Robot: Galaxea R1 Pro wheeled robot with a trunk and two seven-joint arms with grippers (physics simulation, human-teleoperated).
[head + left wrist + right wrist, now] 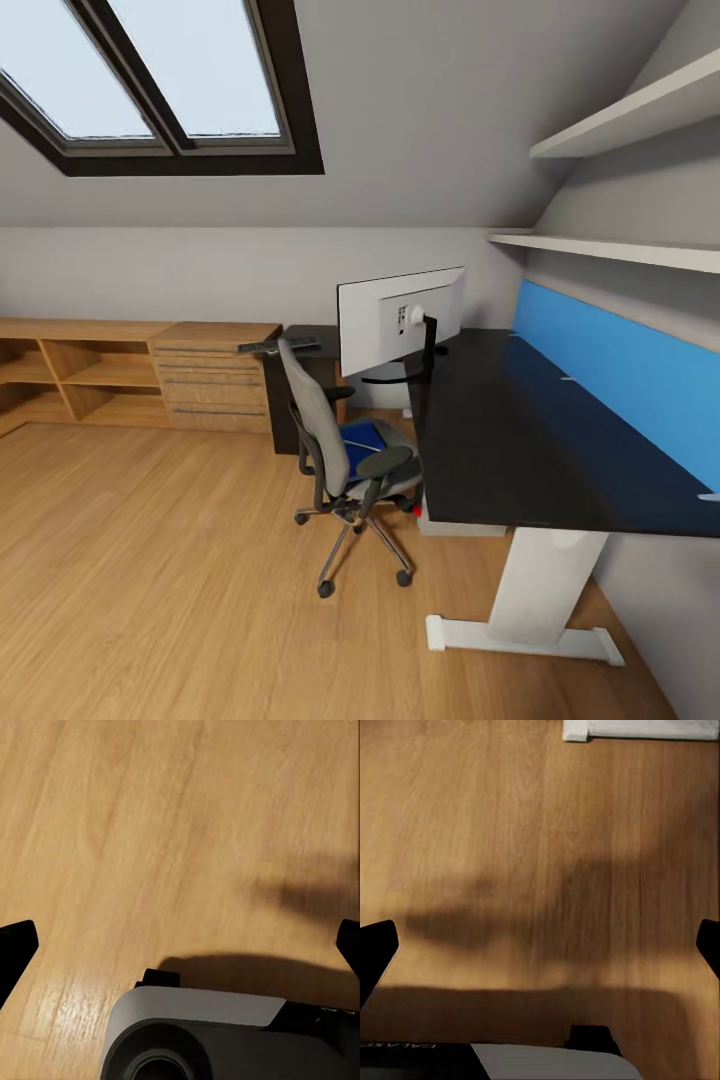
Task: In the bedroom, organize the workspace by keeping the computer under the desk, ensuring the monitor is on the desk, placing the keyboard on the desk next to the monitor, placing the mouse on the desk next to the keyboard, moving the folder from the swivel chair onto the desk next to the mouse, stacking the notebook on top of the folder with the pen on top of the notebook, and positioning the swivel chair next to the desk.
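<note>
Hanging over bare wood floor (pixel 150 832), the left hand (pixel 180 945) and right hand (pixel 540 945) are spread wide and hold nothing, well apart from the blue folder (pixel 365 438) lying flat on the grey swivel chair (pixel 335 455) beside the black surface (pixel 520 440) carrying the monitor (pixel 400 318).

Partly hidden things
The folder (pixel 362 437) is half covered by the swivel chair (pixel 330 440); the surface (pixel 520 430) runs off the right edge.
</note>
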